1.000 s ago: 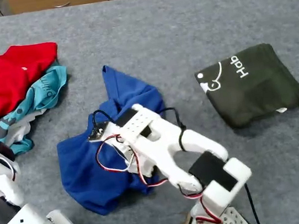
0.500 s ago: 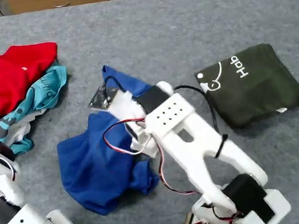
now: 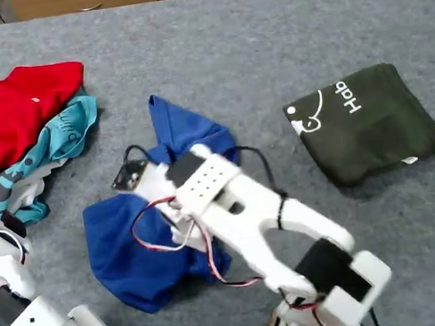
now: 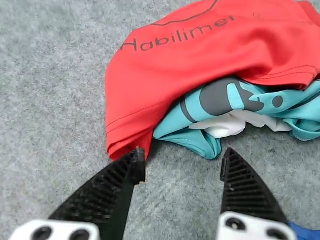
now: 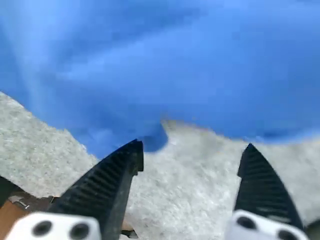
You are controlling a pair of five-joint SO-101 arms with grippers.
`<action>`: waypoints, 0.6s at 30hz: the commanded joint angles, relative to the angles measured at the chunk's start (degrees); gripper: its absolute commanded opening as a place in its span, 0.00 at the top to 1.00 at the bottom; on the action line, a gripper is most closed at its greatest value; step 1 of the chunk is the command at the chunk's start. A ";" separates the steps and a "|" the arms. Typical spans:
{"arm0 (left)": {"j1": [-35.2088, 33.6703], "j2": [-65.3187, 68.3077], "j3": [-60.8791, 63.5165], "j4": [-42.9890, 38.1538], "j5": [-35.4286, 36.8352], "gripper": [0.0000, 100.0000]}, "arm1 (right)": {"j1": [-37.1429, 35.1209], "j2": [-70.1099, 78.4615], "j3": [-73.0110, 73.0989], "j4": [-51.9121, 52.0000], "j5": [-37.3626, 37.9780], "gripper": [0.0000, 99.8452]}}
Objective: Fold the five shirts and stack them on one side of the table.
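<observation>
Dark green folded shirt — white lettering and a white line drawing near one corner. Red shirt — a row of thin dark letters under a curved line. Teal shirt carries grey printed shapes, too crumpled to read.

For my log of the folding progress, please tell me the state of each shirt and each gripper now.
dark green shirt: folded.
blue shirt: crumpled, unfolded.
red shirt: unfolded, lying on the teal shirt.
teal shirt: crumpled, partly covered.
white shirt: crumpled under the teal shirt.
left gripper: open, empty.
right gripper: open, empty, at the blue shirt's edge.
</observation>
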 commanded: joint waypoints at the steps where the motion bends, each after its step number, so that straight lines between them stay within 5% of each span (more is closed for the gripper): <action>1: 0.26 0.04 -0.18 -0.26 0.18 0.75 | -1.80 4.53 -0.22 -2.99 -0.53 0.74; 8: 0.26 0.04 -0.18 -0.35 0.09 0.75 | -0.40 12.97 -3.21 -2.20 -0.53 0.99; 18: 0.26 0.04 -0.18 -0.44 0.00 0.75 | 6.81 9.27 -22.11 13.27 -2.02 1.00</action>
